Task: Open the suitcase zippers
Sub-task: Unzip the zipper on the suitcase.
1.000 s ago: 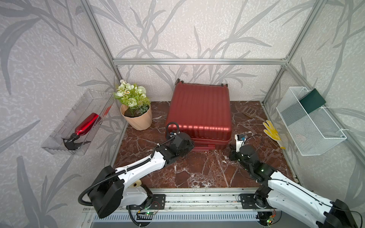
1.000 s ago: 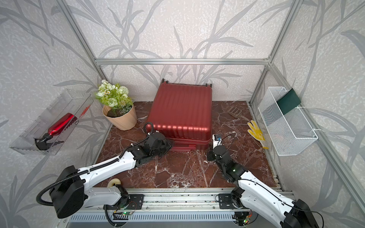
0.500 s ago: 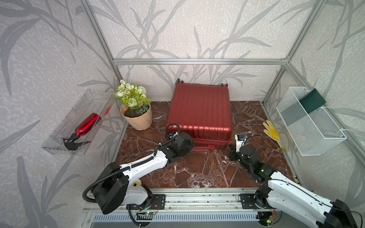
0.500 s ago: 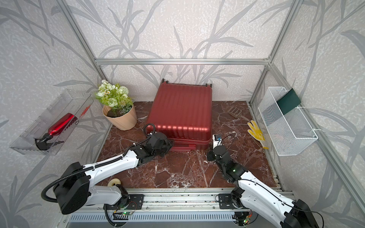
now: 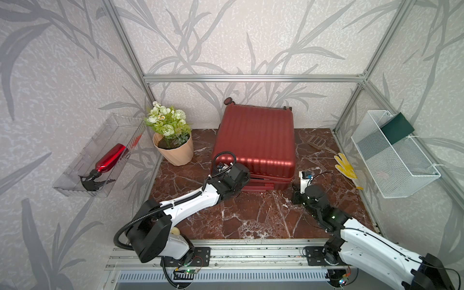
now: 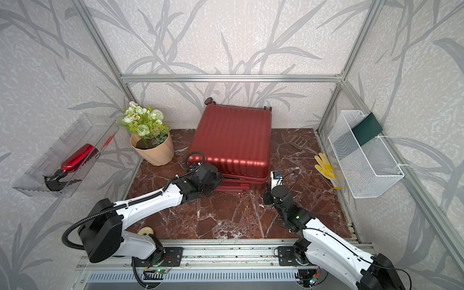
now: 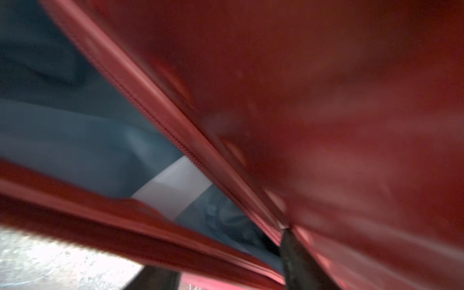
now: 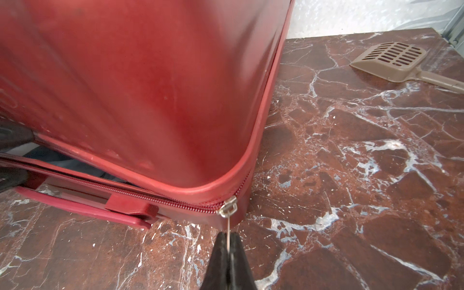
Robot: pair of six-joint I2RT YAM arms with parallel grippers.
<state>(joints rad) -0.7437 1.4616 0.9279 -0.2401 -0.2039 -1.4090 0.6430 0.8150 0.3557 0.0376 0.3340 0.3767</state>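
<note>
Currently, suitcase (image 5: 253, 140): lying flat on the table (image 5: 251, 216), toward the back wall, wheels to the rear, front edge facing both arms.
zippers (image 8: 160, 199): the front run is parted, with blue lining (image 7: 82, 140) showing in the gap; the teeth are closed from the near right corner onward, up the right side.
zip pull (image 8: 227, 206): the slider sits on the rounded near right corner, its thin metal tab sticking out forward.
right claw (image 8: 228, 237): clenched on that tab, low over the table, just in front of the corner.
left claw (image 7: 218, 248): fingers spread apart at the front left of the seam, one finger (image 7: 292, 253) inside the gap under the upper shell, the lower edge running between them; nothing squeezed that I can make out.
key relation: the closed track leaves the corner and runs away from the right claw, toward the back wall, so the pull probably has to round the bend and then travel rearward.
nearer arm: right, on the tab; the left claw is well apart from it along the front edge.
risk: the thin tab may slip if dragged across the track rather than along it.
</note>
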